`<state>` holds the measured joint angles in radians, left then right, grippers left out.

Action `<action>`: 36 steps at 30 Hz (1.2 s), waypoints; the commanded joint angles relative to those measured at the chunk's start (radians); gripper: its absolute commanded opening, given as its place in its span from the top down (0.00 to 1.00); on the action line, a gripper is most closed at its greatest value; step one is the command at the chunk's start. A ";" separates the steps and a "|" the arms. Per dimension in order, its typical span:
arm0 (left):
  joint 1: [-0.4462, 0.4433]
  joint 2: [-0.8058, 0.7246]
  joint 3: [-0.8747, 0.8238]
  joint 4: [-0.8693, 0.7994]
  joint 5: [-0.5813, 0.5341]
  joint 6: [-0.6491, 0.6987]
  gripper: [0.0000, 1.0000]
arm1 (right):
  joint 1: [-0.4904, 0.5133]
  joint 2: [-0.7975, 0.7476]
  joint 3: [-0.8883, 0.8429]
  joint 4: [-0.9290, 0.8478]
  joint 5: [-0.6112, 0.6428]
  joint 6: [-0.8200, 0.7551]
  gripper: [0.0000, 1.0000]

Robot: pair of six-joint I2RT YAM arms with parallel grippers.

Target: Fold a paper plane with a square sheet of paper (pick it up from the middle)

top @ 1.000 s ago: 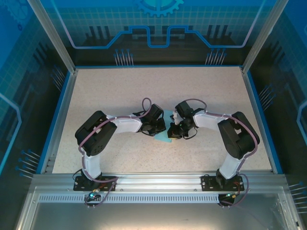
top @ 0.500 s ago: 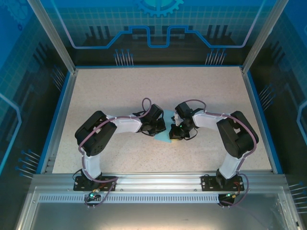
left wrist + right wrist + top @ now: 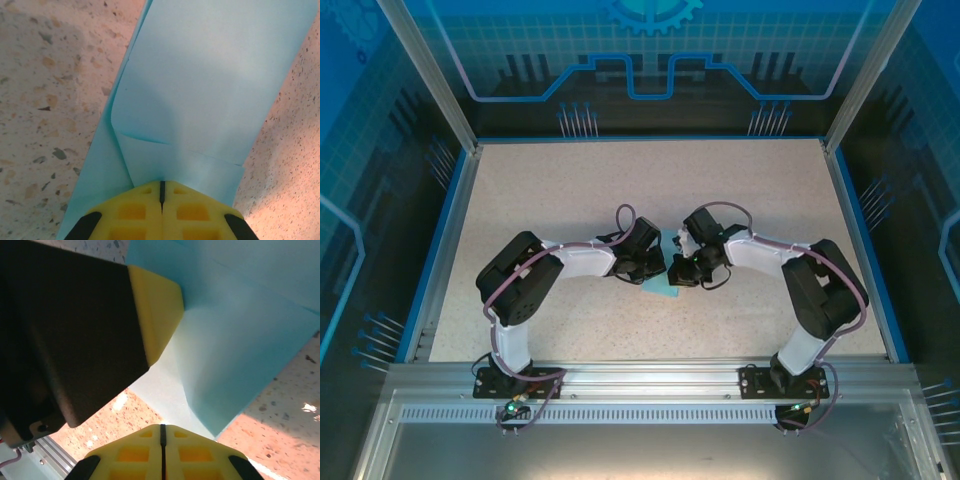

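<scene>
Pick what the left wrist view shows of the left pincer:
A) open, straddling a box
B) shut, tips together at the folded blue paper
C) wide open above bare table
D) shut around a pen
B: the left pincer is closed to a thin seam, and the folded light-blue paper runs from under its tips across the table.

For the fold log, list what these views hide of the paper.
Top external: thin light-blue folded paper sheet, mostly under both arms; creases too small to read.
Left wrist: far end cut by the top edge; near end under the shut left tool.
Right wrist: left part behind the left tool's dark flank; near edge under the right tool.
</scene>
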<state>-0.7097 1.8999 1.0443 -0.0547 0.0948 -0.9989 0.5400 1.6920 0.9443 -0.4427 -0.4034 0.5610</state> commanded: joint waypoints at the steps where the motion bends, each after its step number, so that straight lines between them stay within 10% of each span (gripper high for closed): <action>1: -0.002 0.030 -0.043 -0.078 -0.003 -0.026 0.99 | 0.026 0.043 0.027 0.004 -0.024 0.001 0.93; 36: 0.014 0.040 -0.044 -0.093 -0.010 -0.019 0.99 | -0.028 0.071 -0.052 -0.061 0.003 -0.045 0.93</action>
<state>-0.7059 1.8999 1.0435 -0.0532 0.0971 -1.0218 0.5362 1.7672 0.9398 -0.4614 -0.3717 0.5297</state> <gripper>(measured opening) 0.066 0.070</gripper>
